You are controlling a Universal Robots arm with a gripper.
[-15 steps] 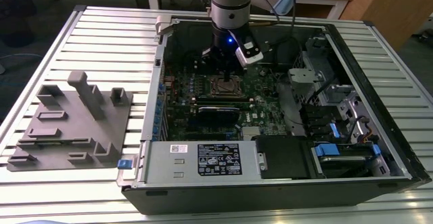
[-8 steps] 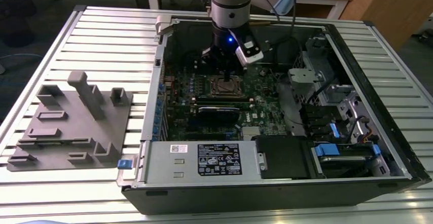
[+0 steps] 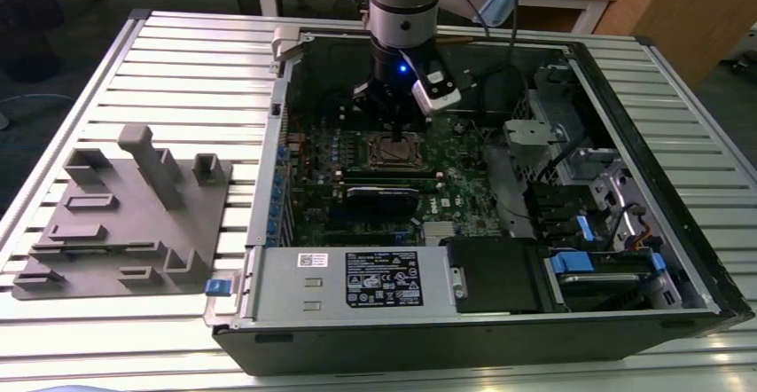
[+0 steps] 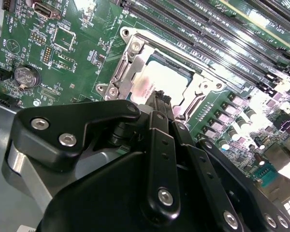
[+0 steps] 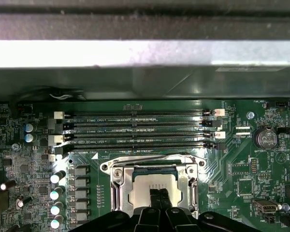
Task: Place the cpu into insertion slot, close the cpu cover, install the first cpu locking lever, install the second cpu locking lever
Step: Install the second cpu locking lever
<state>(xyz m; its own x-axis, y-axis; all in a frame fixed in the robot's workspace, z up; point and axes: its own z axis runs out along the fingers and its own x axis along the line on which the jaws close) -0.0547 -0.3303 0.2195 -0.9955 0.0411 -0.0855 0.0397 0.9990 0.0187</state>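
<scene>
The jaws [image 5: 159, 197] are drawn narrow, their black tips side by side with almost no gap, poised right over the middle of the cpu [image 5: 152, 188]; whether they touch its top I cannot tell. They hold nothing that shows. In the second wrist view the jaws [image 4: 160, 99] end as a ribbed black tip over the pale chip, with the black, bolted linkage of the gripper body spreading out behind.

The cpu [image 4: 157, 82] is a flat square with a dull silvery metal top, lying level in the insertion slot [image 5: 117, 186], its edges square with the socket's sides. The cpu cover [image 4: 203, 87], a thin shiny metal frame with a big square window, lies down around the chip, so the chip's top shows through the window. A thin wire lever [image 5: 145, 158] runs along the far edge of the socket, parallel to the memory slots.

Around the socket is green circuit board [image 5: 232, 159], studded with small parts. Four long narrow black memory slots [image 5: 135, 128] lie side by side just beyond the socket, and a round silver coin battery [image 5: 265, 139] sits off to one side.

In the exterior view the arm [image 3: 402, 19] reaches straight down into an open computer case [image 3: 497, 321] lying on a ribbed metal table [image 3: 177, 64], with the socket [image 3: 393, 152] below it. A grey moulded fixture [image 3: 124, 215] lies on the table at the exterior view's left.
</scene>
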